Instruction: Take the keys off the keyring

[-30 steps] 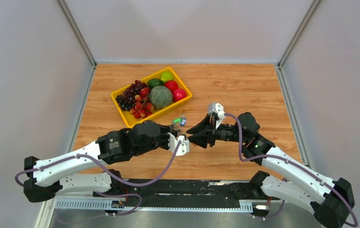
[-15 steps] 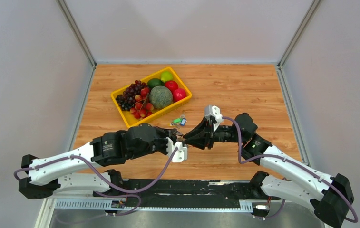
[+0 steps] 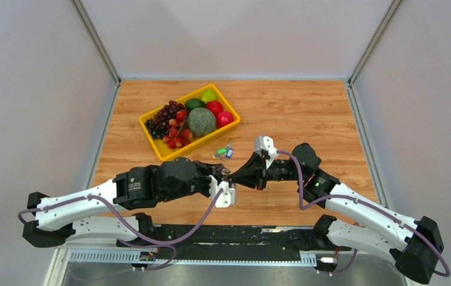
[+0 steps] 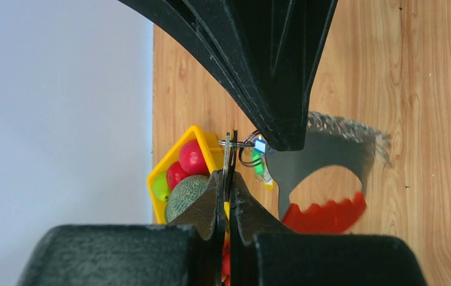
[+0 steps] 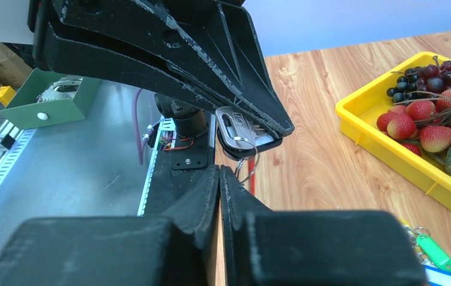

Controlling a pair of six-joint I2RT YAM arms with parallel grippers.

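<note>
Change: the right gripper (image 5: 219,173) has slid in toward the left gripper (image 4: 227,179) over the last second. The gap between the tips is gone. They now meet above the surface (image 3: 306,113), on the near side of the tray (image 3: 151,141). The left arm has pulled back a little toward its base. Nothing else moved.

Left jaws: clamped on the keys (image 5: 235,132), flat silver metal held in the air, edge-on in its own view.

Keyring (image 5: 247,159): a wire loop hangs off the held metal, just beside the right tips, with a red sliver below it. The left wrist view also shows a blurred grey crescent (image 4: 336,149) with a red part behind the right tip. It is probably the rest of the bunch plus the red tag, but I'm not sure.

Right jaws: pressed together. Cannot tell whether they pinch the loop or only touch it.

Meaning: this pull-apart looks like it is only starting. Keys with tags lie on the table, so some may be off already. The right likely needs a firm hold on the loop while the left keeps the metal.

Counts:
- 2 arms, 2 grippers.
- 1 bunch of keys; single keys not countable.
- 1 keyring.
- 1 tray holding 1 melon (image 3: 201,121), 1 cluster of grapes (image 3: 164,116), 2 red fruit (image 3: 214,107) and 2 green fruit (image 3: 209,95).
- Several strawberries (image 3: 176,140), too tangled to count.
- 1 cluster of keys with tags (image 3: 224,152) on the surface between tray and grippers: 1 green, 1 blue, 1 yellow.
</note>
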